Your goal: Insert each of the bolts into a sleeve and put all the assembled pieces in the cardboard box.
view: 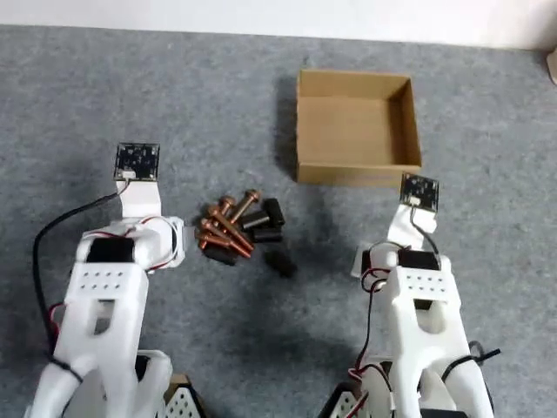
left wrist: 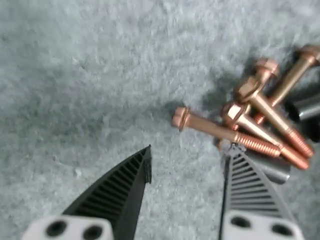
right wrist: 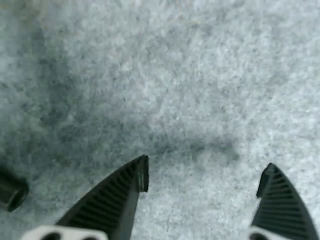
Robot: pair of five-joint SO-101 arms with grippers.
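Several copper bolts [view: 228, 225] lie in a pile on the grey carpet with black sleeves [view: 265, 228] beside and under them. In the left wrist view the bolts [left wrist: 250, 125] lie just past my left gripper [left wrist: 187, 152], which is open over bare carpet, one fingertip [left wrist: 231, 150] almost at a bolt's thread. A black sleeve [left wrist: 305, 107] shows behind the bolts. My right gripper [right wrist: 205, 175] is open wide above bare carpet, with one black sleeve [right wrist: 11, 190] off to the side. The cardboard box [view: 355, 128] stands open at the back, beyond the right arm [view: 418, 261].
Grey carpet [view: 174, 96] covers the whole table. The left arm [view: 122, 252] stands left of the pile, the right arm to its right. Open carpet lies between the pile and the box.
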